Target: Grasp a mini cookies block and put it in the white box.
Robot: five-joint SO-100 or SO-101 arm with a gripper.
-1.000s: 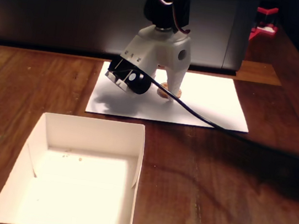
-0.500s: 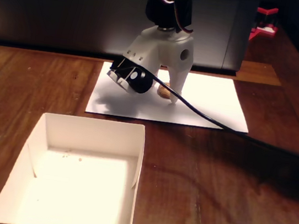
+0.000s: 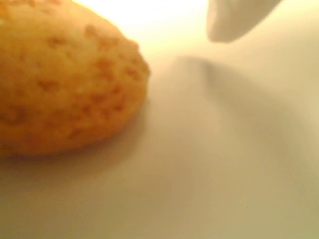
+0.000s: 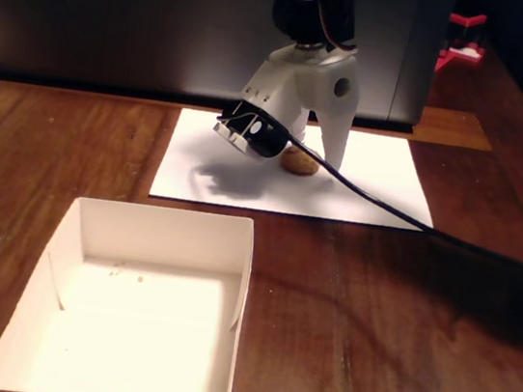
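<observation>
Fingers [image 4: 316, 165] open beside cookie [image 4: 298, 161].

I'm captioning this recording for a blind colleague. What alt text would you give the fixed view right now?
A white robot gripper reaches down over a small golden-brown cookie lying on a white paper sheet on a dark wooden table. Nearer the camera, apart from the sheet, sits an open white box with no cookie in it. A black cable trails from the gripper toward the right.

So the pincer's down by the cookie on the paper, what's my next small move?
Probably close the pincer on the cookie. In the fixed view it lies on the paper sheet beside the fingertip; the wrist view shows it unheld, with the fingertip apart from it. The white box holds no cookie.
</observation>
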